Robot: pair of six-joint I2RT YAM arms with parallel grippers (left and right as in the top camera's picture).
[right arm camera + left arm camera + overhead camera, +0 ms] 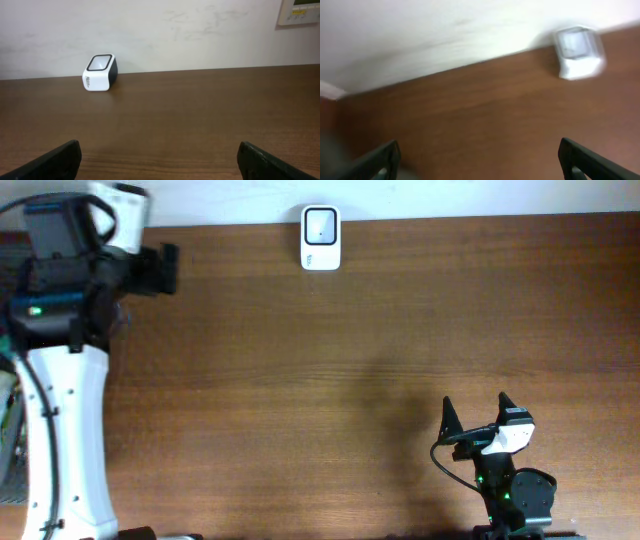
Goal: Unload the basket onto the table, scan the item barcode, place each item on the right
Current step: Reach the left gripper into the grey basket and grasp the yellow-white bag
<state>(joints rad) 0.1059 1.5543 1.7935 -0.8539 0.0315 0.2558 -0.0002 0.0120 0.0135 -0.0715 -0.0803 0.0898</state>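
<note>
Plainly, left claw and right claw gape wide, both empty

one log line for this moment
scanner: far edge, untouched | left hand: open, empty | right hand: open, empty | item: not in view

Looking like a small robot lab or test room, not like a home or a kitchen. Showing two robot arms, the big white left arm and the smaller right arm, both standing at one brown wooden table. Keeping a small white barcode scanner, as on a shop counter, at the far edge against a plain white wall. Carrying a pale control panel high on that wall, as in an office building
</note>
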